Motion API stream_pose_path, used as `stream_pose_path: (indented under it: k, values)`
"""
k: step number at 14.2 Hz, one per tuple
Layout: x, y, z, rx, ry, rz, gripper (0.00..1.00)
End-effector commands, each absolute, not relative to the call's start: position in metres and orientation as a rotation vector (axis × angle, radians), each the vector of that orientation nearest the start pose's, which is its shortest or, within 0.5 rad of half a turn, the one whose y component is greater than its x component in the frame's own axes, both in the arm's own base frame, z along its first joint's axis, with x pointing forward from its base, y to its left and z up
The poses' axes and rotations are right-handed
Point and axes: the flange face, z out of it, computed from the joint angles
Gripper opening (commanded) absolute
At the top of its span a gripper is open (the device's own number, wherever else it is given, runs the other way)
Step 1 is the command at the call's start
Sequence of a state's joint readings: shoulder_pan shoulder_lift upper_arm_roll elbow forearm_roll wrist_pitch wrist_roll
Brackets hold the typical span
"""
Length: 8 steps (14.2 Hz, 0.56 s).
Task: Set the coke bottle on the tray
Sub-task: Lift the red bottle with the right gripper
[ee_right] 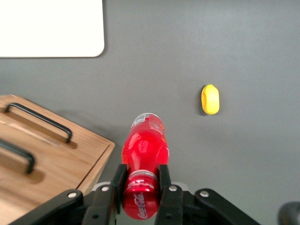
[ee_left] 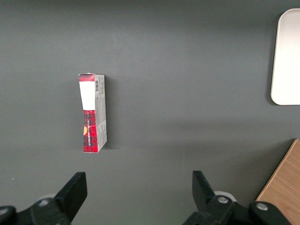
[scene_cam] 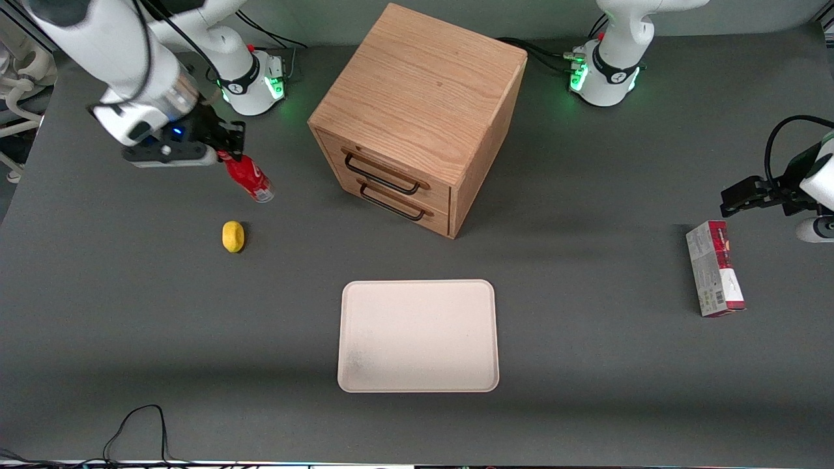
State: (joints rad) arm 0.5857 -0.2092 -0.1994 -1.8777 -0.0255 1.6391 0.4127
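Front view: claw (scene_cam: 225,155) clamped on coke bottle (scene_cam: 248,176) neck near the working arm's end of the desk, bottle hanging tilted, farther from the camera than the tray (scene_cam: 418,335), lemon (scene_cam: 232,236) between.

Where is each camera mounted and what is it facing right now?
Front view: above the table's front edge, facing both arms, the cabinet and tray.
Right wrist view: on the working arm, looking past the gripper, whose fingers clamp the coke bottle near its cap; lemon and tray corner show too.
Left wrist view: on the parked arm, looking down at the carton.
All three show the tray.
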Motion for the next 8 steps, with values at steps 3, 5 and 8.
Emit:
stream_pose_path:
  k: [3, 5, 8]
  values:
    - [0.481, 0.195, 0.650, -3.149, 0.006, 0.083, 0.00]
    - [0.503, 0.202, 0.645, -3.163, 0.022, 0.075, 0.00]
    - [0.573, 0.232, 0.626, -3.139, 0.072, 0.102, 0.00]
